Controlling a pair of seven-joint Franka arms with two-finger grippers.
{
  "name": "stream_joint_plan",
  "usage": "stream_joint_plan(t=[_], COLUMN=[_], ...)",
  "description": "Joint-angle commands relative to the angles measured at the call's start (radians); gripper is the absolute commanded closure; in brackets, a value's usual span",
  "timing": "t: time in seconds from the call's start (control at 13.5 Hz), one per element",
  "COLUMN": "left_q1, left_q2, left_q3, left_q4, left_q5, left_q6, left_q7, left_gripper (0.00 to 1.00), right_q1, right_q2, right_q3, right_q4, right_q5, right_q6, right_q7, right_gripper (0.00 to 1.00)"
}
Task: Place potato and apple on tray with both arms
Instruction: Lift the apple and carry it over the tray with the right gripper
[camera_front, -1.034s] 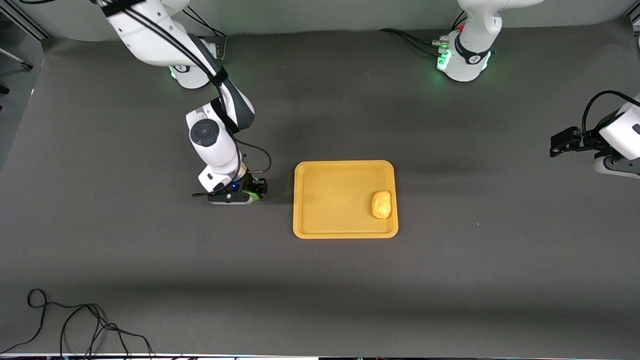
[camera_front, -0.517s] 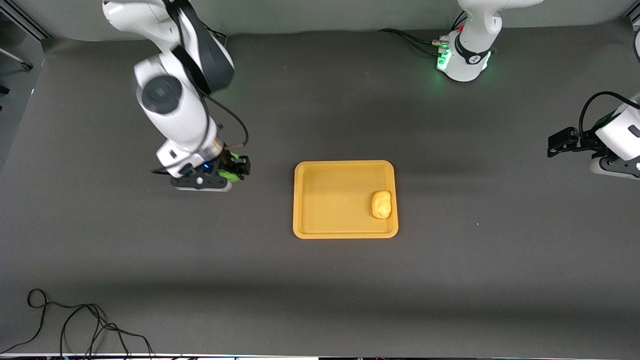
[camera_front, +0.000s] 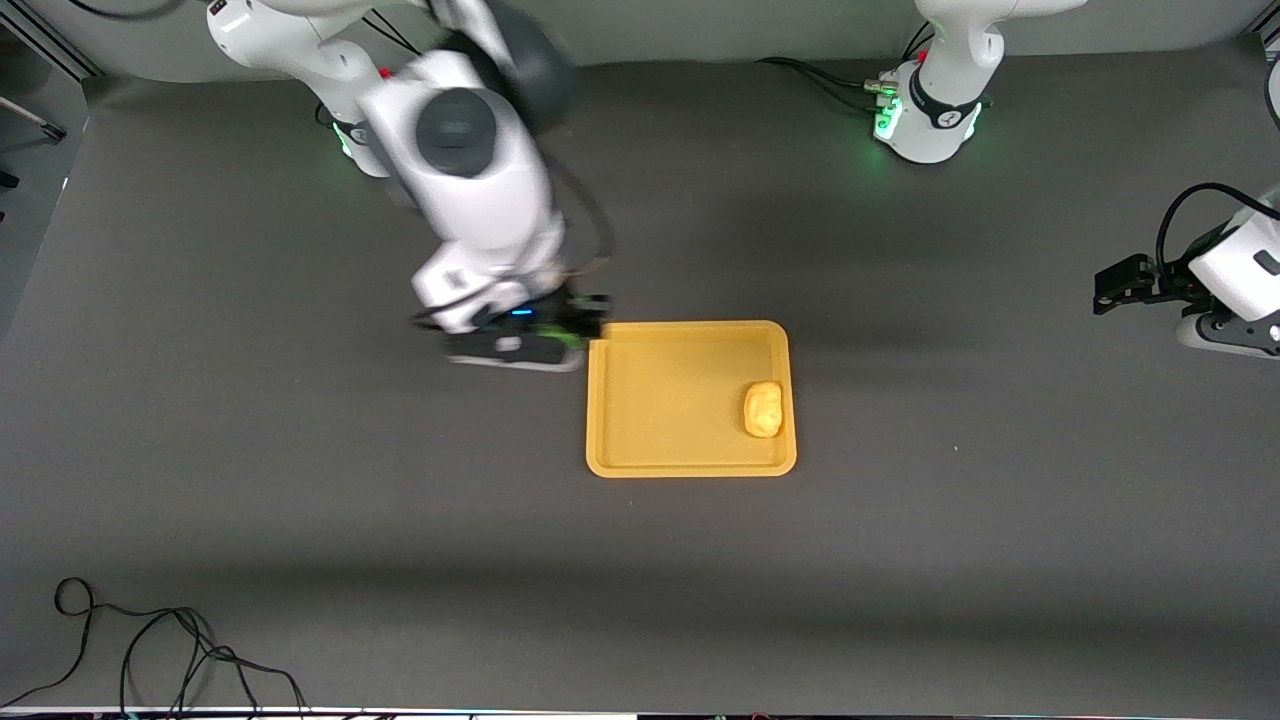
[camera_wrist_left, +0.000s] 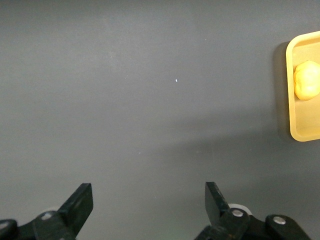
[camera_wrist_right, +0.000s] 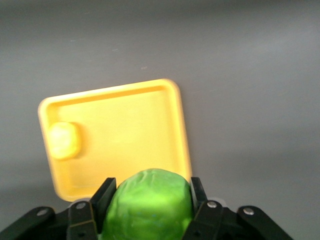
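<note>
The yellow-orange tray (camera_front: 650, 400) lies mid-table. The lumpy potato (camera_front: 763, 409) rests in it near the rim toward the left arm's end; it also shows in the right wrist view (camera_wrist_right: 64, 140) and the left wrist view (camera_wrist_left: 306, 80). My right gripper (camera_front: 580, 327) is shut on the bright-green apple (camera_wrist_right: 150, 207) and hangs in the air over the tray's corner toward the right arm's end. The apple is mostly hidden in the front view. My left gripper (camera_wrist_left: 149, 205) is open and empty, over bare mat at the left arm's end, waiting.
A loose black cable (camera_front: 150, 650) lies on the mat near the front camera at the right arm's end. The arm bases (camera_front: 925, 110) stand along the table's edge farthest from the camera. Dark mat surrounds the tray.
My right gripper lifted the apple off the mat and carried it toward the tray, reaching the tray's corner. The left arm barely moved. The potato stayed put.
</note>
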Motion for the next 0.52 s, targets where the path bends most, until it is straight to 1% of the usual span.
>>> stream_joint_plan(t=[0.0, 0.15, 0.3, 0.44], left_q1=[-0.008, -0.01, -0.01, -0.011], left_q2=[-0.009, -0.009, -0.009, 0.003], left_q3=[0.005, 0.002, -0.001, -0.001], left_q4=[-0.001, -0.001, 0.003, 0.0], left_q5=[0.007, 0.006, 0.007, 0.006], left_q6=[-0.012, -0.01, -0.001, 0.01], left_q7=[0.01, 0.009, 0.01, 0.009], left_gripper=[0.0, 0.0, 0.0, 0.0], right_q1=[0.067, 0.085, 0.094, 0.096], right_q2=[0.213, 0.295, 0.386, 0.464], right_q3=[-0.01, -0.008, -0.011, -0.01], right_q4=[0.245, 0.238, 0.236, 0.235], right_q5=[-0.021, -0.067, -0.079, -0.151], right_q6=[-0.031, 0.082, 0.187, 0.262], right_q7=[0.127, 0.141, 0.155, 0.173], right_gripper=[0.61, 0.61, 0.61, 0.61])
